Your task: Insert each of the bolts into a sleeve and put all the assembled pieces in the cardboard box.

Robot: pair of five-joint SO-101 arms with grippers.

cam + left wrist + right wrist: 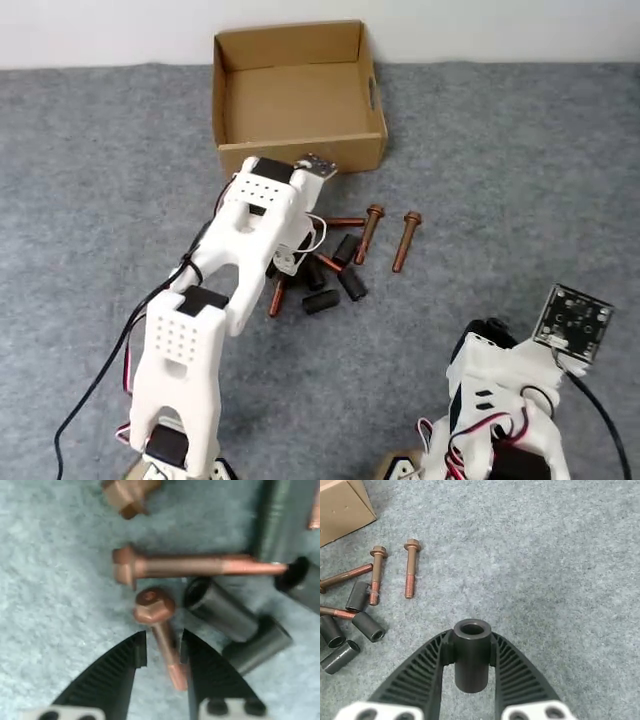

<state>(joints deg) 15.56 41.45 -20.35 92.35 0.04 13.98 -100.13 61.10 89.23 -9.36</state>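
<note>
**Left fingers around a bolt, right fingers holding a sleeve**

In the left wrist view the left gripper (163,647) has its fingers a little spread, one on each side of the shank of a copper-coloured bolt (154,606). As far as I can see, they do not press it yet. This bolt lies in the pile of bolts (406,240) and dark sleeves (350,283) at the centre of the high view, on the grey carpet (520,150). The pile is just below the cardboard box (290,155), which stands at the upper middle.

The right gripper (471,639), at the lower right of the high view, pinches one sleeve (471,667) upright, with the bore open upward.

I judge the bolt to be stiff, dense for its size, and round enough to roll or slip. The best hold is on the shank close under the head, so the threaded end stays free to enter the sleeve
</note>
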